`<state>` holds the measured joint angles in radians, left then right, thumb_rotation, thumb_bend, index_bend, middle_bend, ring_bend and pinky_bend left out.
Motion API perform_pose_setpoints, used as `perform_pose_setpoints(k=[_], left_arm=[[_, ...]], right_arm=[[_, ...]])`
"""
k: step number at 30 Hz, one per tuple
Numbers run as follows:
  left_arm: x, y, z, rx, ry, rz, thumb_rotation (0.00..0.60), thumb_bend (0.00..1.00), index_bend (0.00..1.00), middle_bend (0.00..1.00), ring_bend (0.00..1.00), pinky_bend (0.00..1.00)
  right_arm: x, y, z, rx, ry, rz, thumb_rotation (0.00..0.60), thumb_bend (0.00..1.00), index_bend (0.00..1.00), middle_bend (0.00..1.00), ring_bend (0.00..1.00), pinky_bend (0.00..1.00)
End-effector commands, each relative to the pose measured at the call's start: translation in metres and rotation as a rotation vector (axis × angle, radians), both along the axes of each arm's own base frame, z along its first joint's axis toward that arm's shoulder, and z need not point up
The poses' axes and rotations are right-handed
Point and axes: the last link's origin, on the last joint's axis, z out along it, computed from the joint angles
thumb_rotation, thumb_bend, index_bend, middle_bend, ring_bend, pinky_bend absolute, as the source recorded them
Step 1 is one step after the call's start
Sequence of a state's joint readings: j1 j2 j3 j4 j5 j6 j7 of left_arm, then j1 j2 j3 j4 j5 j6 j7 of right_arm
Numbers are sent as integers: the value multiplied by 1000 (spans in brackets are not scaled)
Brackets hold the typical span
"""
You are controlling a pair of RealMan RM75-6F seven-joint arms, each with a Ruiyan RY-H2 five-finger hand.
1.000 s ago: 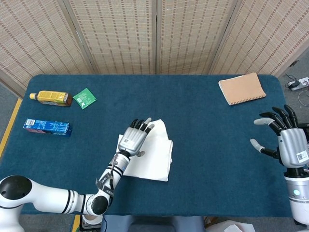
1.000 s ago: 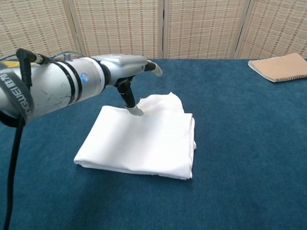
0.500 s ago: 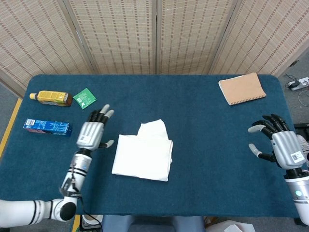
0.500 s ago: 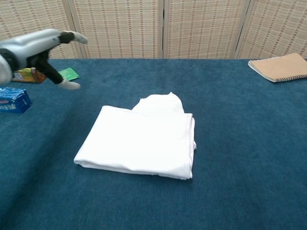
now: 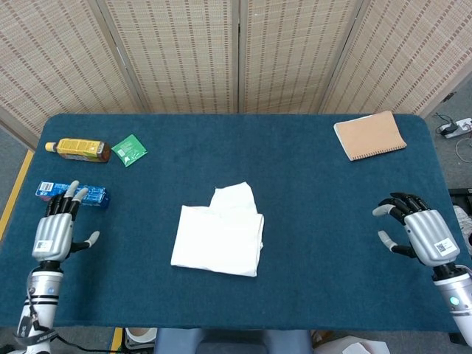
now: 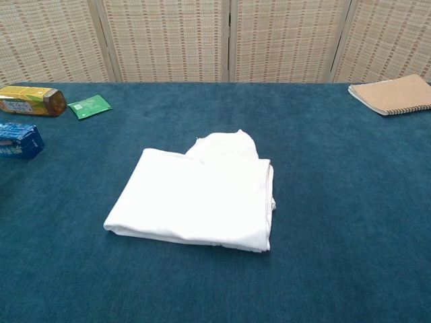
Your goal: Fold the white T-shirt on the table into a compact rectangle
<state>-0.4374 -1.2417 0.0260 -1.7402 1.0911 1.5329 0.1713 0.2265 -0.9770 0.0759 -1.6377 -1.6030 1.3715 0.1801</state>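
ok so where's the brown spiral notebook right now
The brown spiral notebook lies flat at the table's far right corner in both views, well beyond the robot's right hand and far from the folded white T-shirt at the centre.

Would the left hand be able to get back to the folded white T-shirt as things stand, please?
Probably yes. The left hand is open at the table's left edge, and only bare blue cloth lies between it and the T-shirt. The blue packet sits behind the hand, off that path.

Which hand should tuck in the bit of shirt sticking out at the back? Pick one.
Probably the left hand: both hands are open at the table's edges, and the T-shirt lies nearer it than the right hand.
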Motion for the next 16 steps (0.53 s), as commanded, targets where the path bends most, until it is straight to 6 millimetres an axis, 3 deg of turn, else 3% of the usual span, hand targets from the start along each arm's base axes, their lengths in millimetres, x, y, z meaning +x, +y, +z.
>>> perform_pose_setpoints(k=[1, 8, 16], left_arm=[[-13, -22, 12, 59, -25, -5, 600, 251, 106, 0, 9, 0], [-24, -53, 14, 70, 48, 12, 600, 251, 112, 0, 9, 0], [-30, -73, 17, 87, 106, 53, 600, 252, 132, 0, 10, 0]], right_arm=[[-1, 5, -3, -4, 11, 2, 600, 326, 353, 317, 177, 201], [-5, 14, -6, 4, 14, -28, 600, 337, 352, 317, 176, 201], [-5, 18, -10, -8, 21, -27, 600, 338, 352, 317, 176, 201]])
